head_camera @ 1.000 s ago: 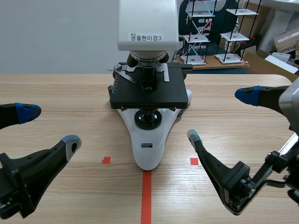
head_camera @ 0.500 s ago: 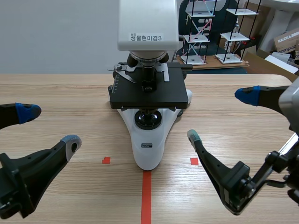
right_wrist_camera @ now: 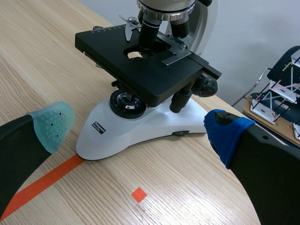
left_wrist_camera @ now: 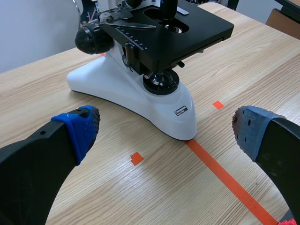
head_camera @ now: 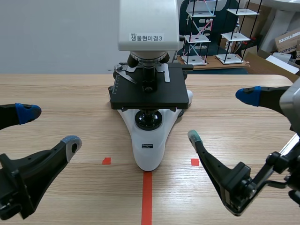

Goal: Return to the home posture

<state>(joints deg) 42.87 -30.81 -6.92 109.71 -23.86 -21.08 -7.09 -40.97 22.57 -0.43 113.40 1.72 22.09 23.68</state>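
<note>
The left tool (head_camera: pixel 49 127) hangs low over the counter (head_camera: pixel 70 93) at about 8 o'clock from the microscope (head_camera: pixel 149 140), its fingers spread wide with nothing between them. The right tool (head_camera: pixel 221 116) mirrors it at about 4 o'clock, equally wide and empty. Neither touches the microscope. Each wrist view shows the white base and black stage (head_camera: pixel 149 91) ahead of the open fingers, with bare wood in between.

The microscope stands at 12 o'clock from the red tape line (head_camera: pixel 147 197), its foot resting on the line's far end. The even, drawn-back spread of both arms looks like a rest pose, clear of the instrument so nothing gets knocked. By that reading, the home posture is reached or very nearly so.
</note>
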